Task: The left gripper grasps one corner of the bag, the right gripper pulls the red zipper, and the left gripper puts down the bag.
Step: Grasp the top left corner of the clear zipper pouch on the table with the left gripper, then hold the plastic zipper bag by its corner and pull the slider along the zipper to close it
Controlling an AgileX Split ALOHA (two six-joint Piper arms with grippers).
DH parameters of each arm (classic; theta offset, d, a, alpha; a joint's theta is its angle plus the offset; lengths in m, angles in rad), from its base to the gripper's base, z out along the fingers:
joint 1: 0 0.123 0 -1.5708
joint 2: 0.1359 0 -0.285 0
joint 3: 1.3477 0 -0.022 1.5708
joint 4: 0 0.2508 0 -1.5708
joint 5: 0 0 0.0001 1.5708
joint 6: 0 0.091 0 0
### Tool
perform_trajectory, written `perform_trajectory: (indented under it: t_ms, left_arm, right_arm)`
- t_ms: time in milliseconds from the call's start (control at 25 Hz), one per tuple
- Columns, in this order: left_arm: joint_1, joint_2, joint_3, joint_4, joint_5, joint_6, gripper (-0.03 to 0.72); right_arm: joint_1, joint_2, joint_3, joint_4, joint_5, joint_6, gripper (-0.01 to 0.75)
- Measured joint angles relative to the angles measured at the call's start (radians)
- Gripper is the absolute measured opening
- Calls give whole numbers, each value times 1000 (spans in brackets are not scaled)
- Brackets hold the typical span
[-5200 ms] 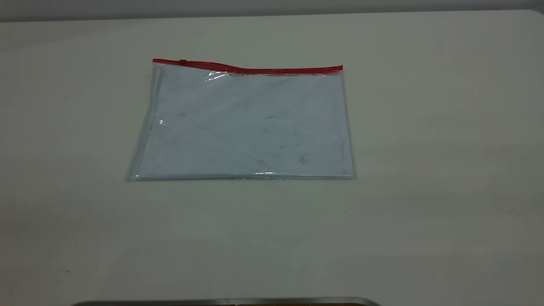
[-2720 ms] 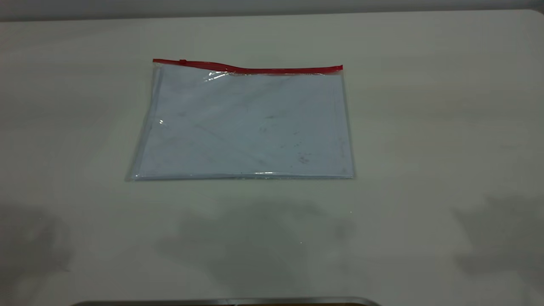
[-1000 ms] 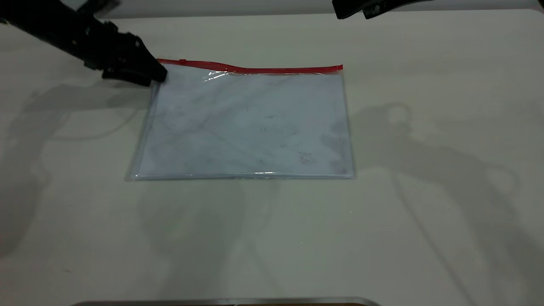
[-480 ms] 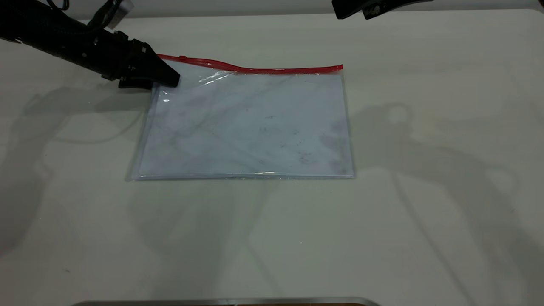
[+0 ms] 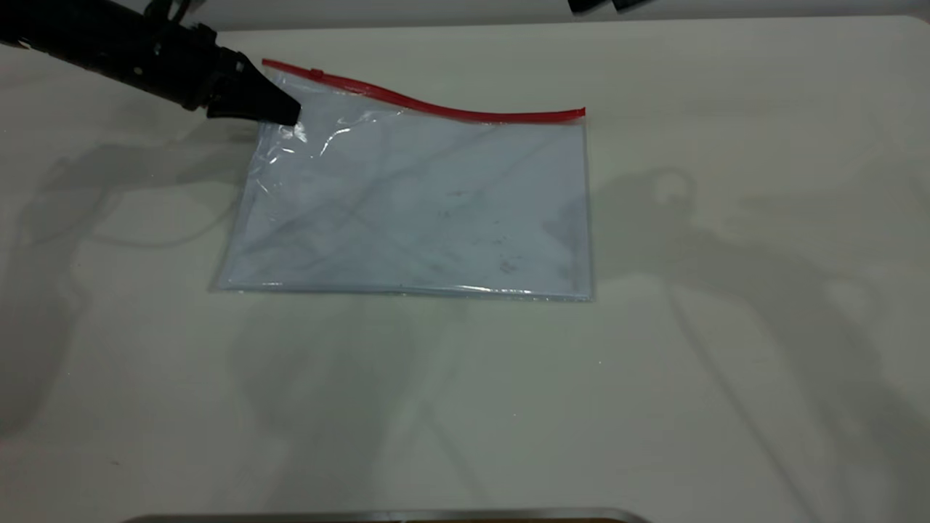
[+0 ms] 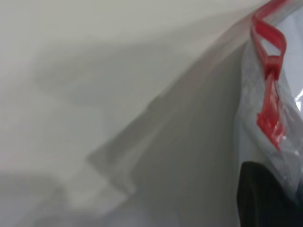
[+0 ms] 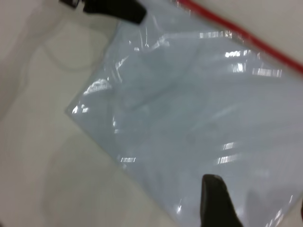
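The bag point(image 5: 414, 203) lies on the table point(image 5: 726, 363), left of the table's middle and toward its far side. The red zipper point(image 5: 436, 109) runs along the bag's far edge, with the slider tab point(image 5: 317, 73) near its left end. The left gripper point(image 5: 287, 112) sits at the bag's far-left corner point(image 5: 280, 87), which is raised off the table while the near edge rests on it. The right gripper point(image 5: 596, 6) is in the air above the table, to the right of the bag's middle.

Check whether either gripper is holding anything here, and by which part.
The left gripper holds the bag by its corner at the slider end of the red zipper, raised off the table. The right gripper holds nothing.
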Motion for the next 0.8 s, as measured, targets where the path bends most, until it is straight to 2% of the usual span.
perform_trajectory:
  t_ms: [280, 440, 680, 800]
  left_arm:
    - [0, 0, 0, -67, 147, 184, 53]
    - [0, 0, 0, -69, 229, 239, 53]
    - [-19, 0, 0, -50, 235, 281, 53]
    - [-47, 0, 0, -7, 236, 284, 53]
  right_arm:
    - [0, 231, -231, 6, 4, -111, 436]
    - [9, 385, -380, 21, 98, -184, 435]
    - [46, 495, -555, 109, 246, -302, 435]
    - [66, 531, -605, 161, 265, -346, 435]
